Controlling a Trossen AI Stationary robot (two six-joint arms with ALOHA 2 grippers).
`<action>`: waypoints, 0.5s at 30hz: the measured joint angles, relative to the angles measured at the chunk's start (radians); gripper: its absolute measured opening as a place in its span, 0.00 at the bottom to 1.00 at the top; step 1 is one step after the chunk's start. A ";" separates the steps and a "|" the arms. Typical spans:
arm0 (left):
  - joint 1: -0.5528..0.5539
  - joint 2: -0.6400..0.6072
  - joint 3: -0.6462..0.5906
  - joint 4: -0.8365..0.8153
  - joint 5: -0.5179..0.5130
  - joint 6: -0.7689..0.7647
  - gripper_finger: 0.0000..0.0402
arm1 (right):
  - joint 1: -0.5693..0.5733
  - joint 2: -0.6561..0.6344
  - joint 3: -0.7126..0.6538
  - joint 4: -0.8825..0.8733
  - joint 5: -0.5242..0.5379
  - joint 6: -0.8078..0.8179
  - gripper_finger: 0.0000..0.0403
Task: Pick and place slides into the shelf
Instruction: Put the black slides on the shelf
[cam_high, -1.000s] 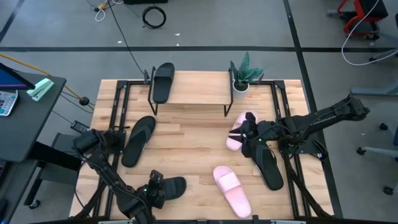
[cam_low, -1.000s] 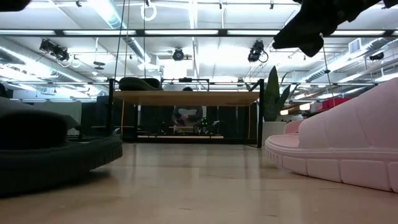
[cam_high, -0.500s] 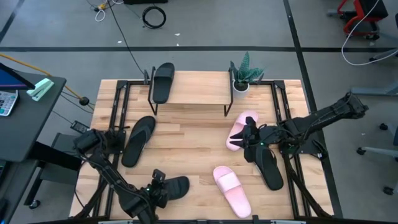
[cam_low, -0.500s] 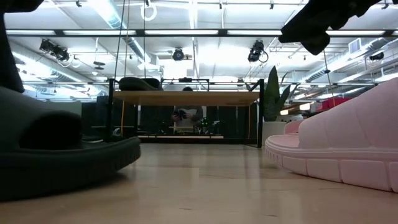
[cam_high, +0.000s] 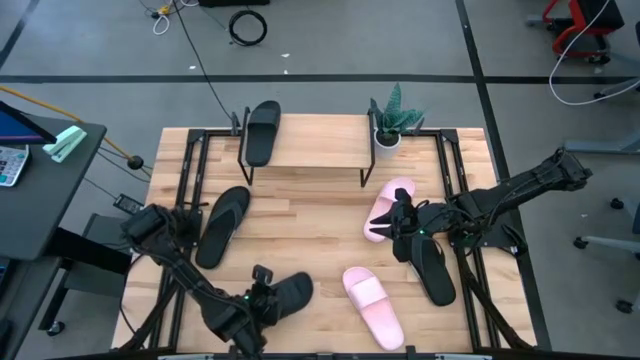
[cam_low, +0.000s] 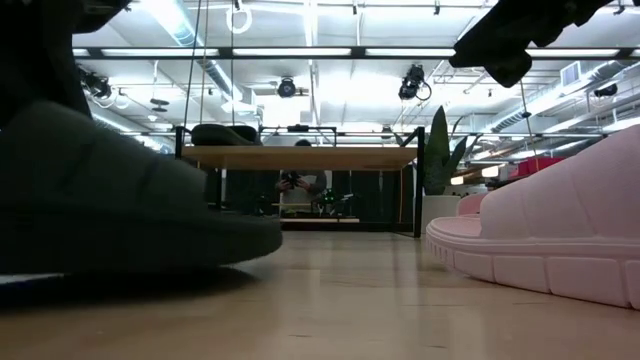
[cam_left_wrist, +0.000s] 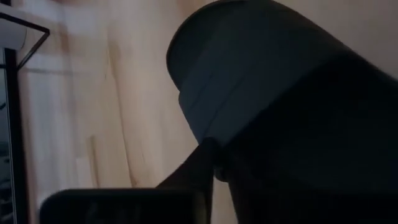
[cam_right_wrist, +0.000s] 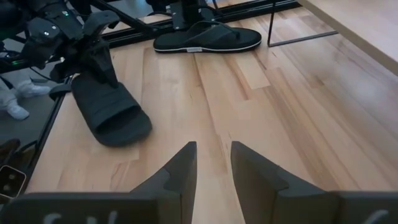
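Note:
My left gripper (cam_high: 262, 298) is at the table's near edge, shut on a black slide (cam_high: 292, 292) that fills the left of the low view (cam_low: 120, 200). My right gripper (cam_right_wrist: 214, 165) hangs open over the right side, above a pale pink slide (cam_high: 385, 205) and a flat black sandal (cam_high: 432, 268), touching nothing. A second pink slide (cam_high: 372, 300) lies sole down near the front. A flat black sandal (cam_high: 222, 225) lies at the left. Another black slide (cam_high: 262, 130) rests on the left end of the shelf (cam_high: 310, 148). My left gripper holds the black slide by its side edge at the strap, pinched between the two fingers, which slant down from the table's near left. The heel end is raised and the slide tilts, its toe end (cam_right_wrist: 127, 127) low by the tabletop; whether that end touches the wood I cannot tell.
A potted plant (cam_high: 390, 125) stands at the shelf's right end. The shelf's top board (cam_low: 300, 157) is bare right of the black slide (cam_low: 225, 135). Bare wood lies in the table's middle between the slides. Black frame rails run along both table sides.
My left gripper has shut on the black slide's side edge at the strap and gone toward the table's right edge. The slide has moved along with it, turned a little and tipped up at its heel, looming larger in the low view.

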 joint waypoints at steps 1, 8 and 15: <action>0.007 0.000 0.001 0.000 0.000 0.000 0.05 | 0.000 0.000 0.000 0.000 0.000 -0.002 0.26; 0.037 -0.006 0.001 -0.002 -0.080 -0.006 0.03 | 0.000 0.000 0.000 0.000 0.000 -0.007 0.26; 0.047 -0.092 0.000 -0.033 -0.247 -0.110 0.03 | 0.000 0.000 0.000 0.000 0.000 -0.007 0.26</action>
